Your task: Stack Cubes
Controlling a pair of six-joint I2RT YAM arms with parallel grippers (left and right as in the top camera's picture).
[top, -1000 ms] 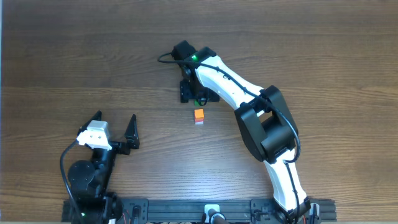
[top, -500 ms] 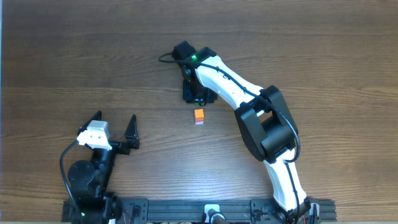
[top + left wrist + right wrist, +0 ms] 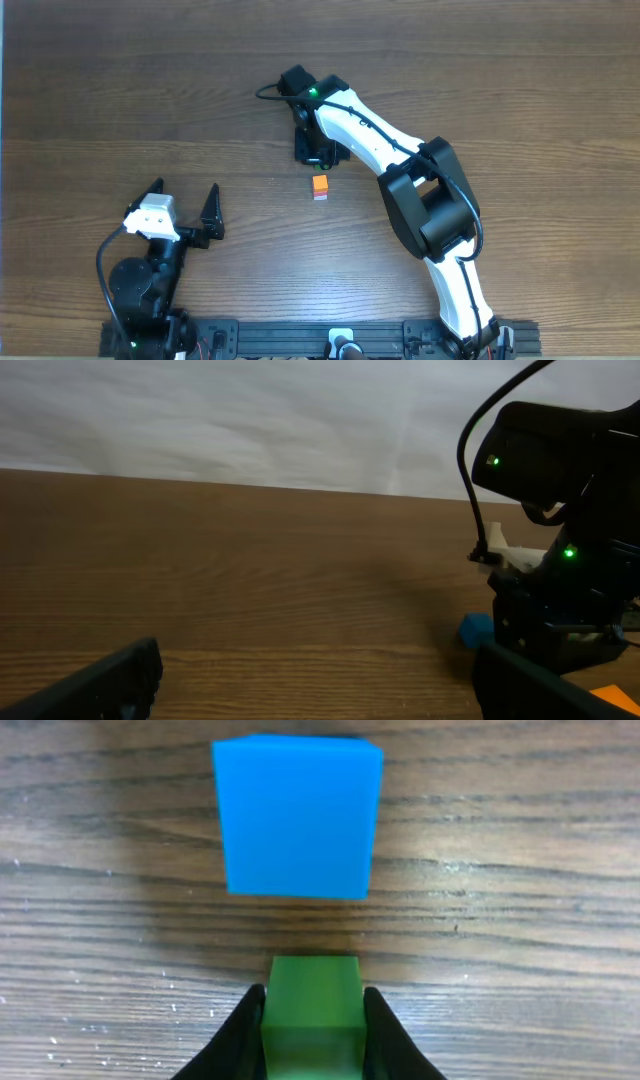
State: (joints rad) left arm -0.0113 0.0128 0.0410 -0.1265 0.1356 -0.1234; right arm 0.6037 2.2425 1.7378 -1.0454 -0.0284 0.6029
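A brown wood-grain tabletop (image 3: 120, 80) is carrying the work. In the left wrist view a pale, blank backdrop (image 3: 250, 410) is standing behind its far edge.

Right arm (image 3: 430, 200): it is standing at the lower right and reaching up and leftward across the middle, elbow bent, forearm angling toward the centre of the surface. The right gripper (image 3: 313, 152) is pointing down at the tabletop. Its fingers (image 3: 243, 1035) are pinching a green cube (image 3: 313, 1010) by two opposite faces. The right wrist view is showing bare wood between this cube and the blue one. Whether the green cube is touching the wood cannot be told.

Blue cube (image 3: 298, 815): it is sitting flat on the tabletop, just beside the held green cube and apart from it. In the left wrist view it (image 3: 477, 629) is showing at the foot of the right gripper.

Orange cube (image 3: 320, 184): it is resting near the right gripper, on the side toward the arm bases, and is not touching the gripper. A paler edge (image 3: 320, 196) is showing just under it, apparently a second block beneath; the top view is not settling this.

Left arm (image 3: 145, 280): it is folded back over its base at the lower left, well apart from all the cubes. The left gripper (image 3: 185, 190) is facing across the surface with its fingers (image 3: 110, 680) spread wide and holding nothing.
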